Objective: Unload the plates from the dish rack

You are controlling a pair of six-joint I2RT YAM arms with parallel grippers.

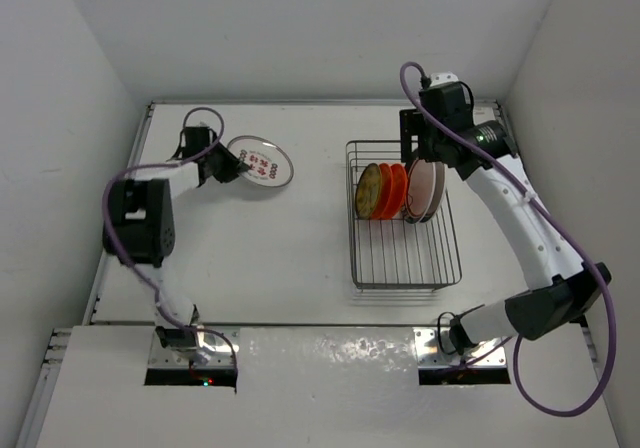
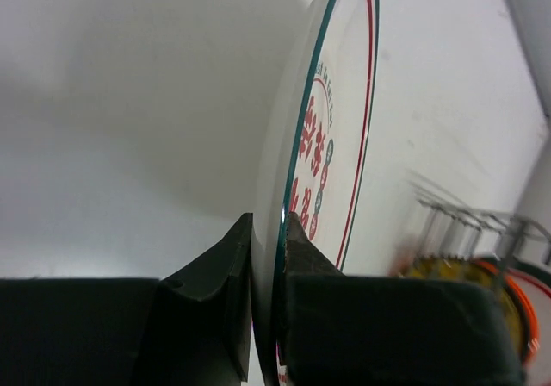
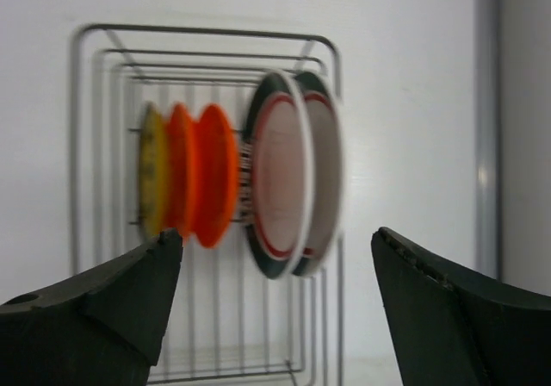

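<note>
Our L gripper's (image 2: 265, 231) fingers (image 2: 231, 270) are clenched on the rim of the white plate w/ red markings (image 2: 340, 127), one pad per face. That plate is out over the table's (image 1: 300, 238) far-left area, well apart from the dish rack (image 1: 405, 263). Our R gripper (image 3: 277, 235) hangs at the rack's far end, fingers spread wide, grasping nothing. The yellow-centred plate (image 3: 152, 171), two orange-red plates (image 3: 211, 175) and green-and-red-rimmed plate (image 3: 280, 188) stand upright in the tines, tho blurred.
</note>
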